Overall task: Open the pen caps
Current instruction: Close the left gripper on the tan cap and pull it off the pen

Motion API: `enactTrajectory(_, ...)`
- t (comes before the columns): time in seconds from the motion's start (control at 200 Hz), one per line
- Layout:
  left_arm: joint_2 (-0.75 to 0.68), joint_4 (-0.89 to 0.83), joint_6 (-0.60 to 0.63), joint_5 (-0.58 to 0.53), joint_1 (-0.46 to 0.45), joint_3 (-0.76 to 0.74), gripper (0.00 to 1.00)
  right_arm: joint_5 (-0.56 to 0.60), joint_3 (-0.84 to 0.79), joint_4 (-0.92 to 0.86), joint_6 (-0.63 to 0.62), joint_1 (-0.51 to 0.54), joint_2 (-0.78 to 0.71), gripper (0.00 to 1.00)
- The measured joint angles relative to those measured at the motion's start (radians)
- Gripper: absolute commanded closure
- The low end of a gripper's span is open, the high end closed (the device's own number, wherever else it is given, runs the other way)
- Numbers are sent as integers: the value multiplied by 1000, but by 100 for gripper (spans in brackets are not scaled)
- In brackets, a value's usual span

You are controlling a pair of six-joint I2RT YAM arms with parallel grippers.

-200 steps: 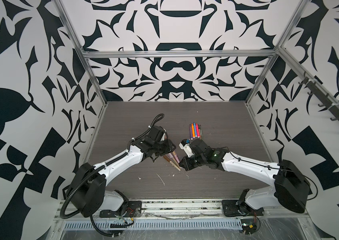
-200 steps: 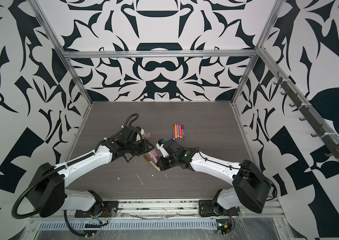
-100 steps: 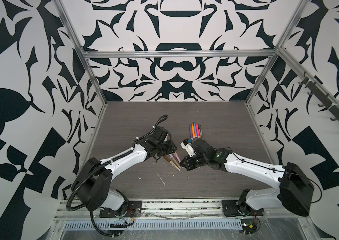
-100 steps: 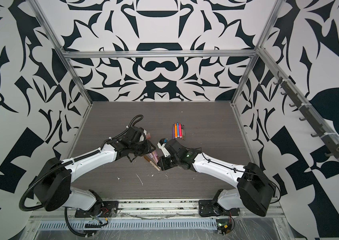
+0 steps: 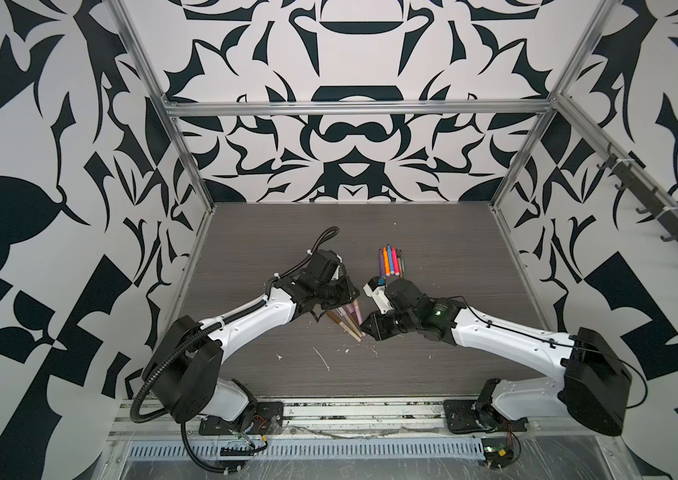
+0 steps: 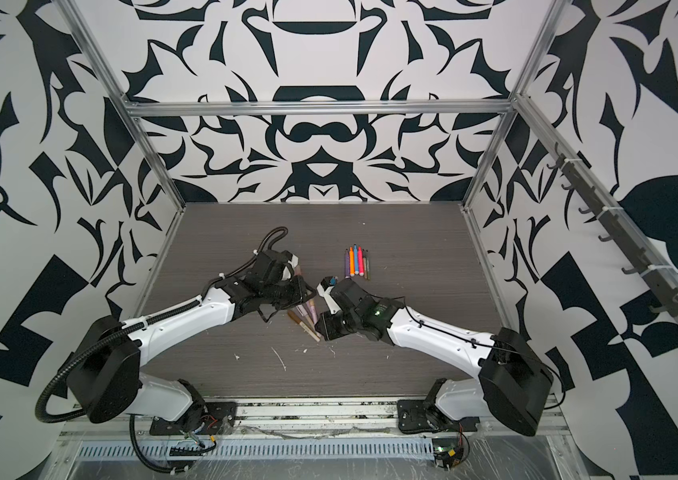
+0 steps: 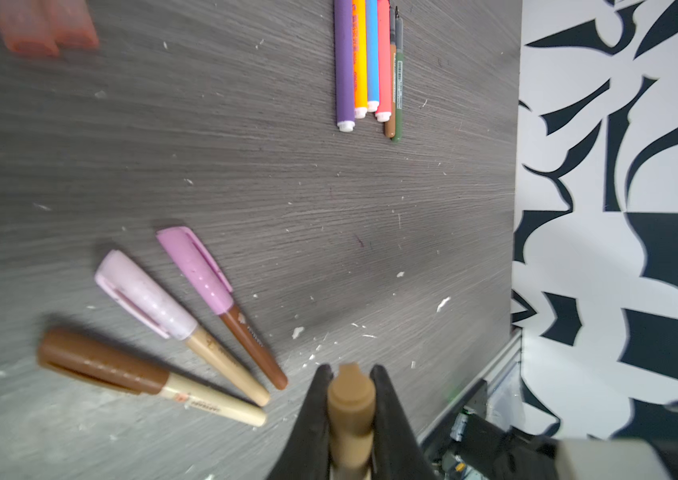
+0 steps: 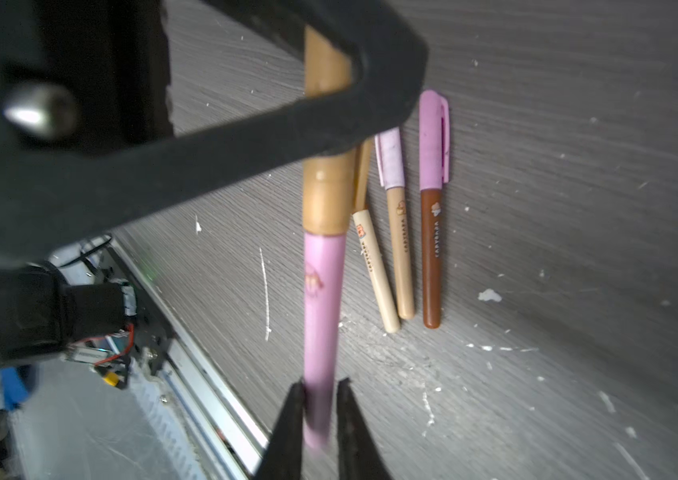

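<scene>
**A:** Where's the pen?

**B:** Off the table, held between the two arms near the middle, just above three capped pens that lie side by side.

**A:** Who has which end?

**B:** The left gripper is clamped on the tan cap. The right gripper is opening, its jaws loose around the pink barrel, close to its tail.

**A:** Is the cap on?

**B:** It looks seated. In the right wrist view, tan meets pink with no gap that I can see.

**A:** So how does the pen lie?

**B:** Its long axis runs straight from one gripper to the other, with the cap end towards the left arm and the tail towards the right. Each pair of jaws sits across that line.

**A:** Then the pull goes along it.

**B:** That's my reading: the two grippers draw apart along the barrel, with no sideways bend. The cap is wholly on the left arm's side, so either arm could do the moving while the other holds firm.

**A:** Any risk?

**B:** The right jaws are loose around the barrel, so I'd guess it could slip out before the cap lets go
</scene>
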Motion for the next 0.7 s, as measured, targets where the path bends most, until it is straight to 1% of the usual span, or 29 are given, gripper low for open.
enactTrajectory(0.09, 0, -3, 3, -4, 0, -4, 97, 13, -11, 1, 2, 0, -28, 65)
enactTrajectory(0.19, -3, -4, 4, -5, 0, -5, 97, 19, -27, 11, 10, 0, -56, 64)
enactTrajectory(0.345, -23, 1, 3, -4, 0, -21, 98, 13, -39, 37, 25, 0, -53, 65)
enactTrajectory(0.465, -26, 22, -3, 9, 0, -37, 99, 6, -45, 62, 42, 0, -42, 69)
enactTrajectory(0.705, -28, 71, -24, 41, 1, -72, 100, 2, -47, 103, 57, 0, -5, 72)
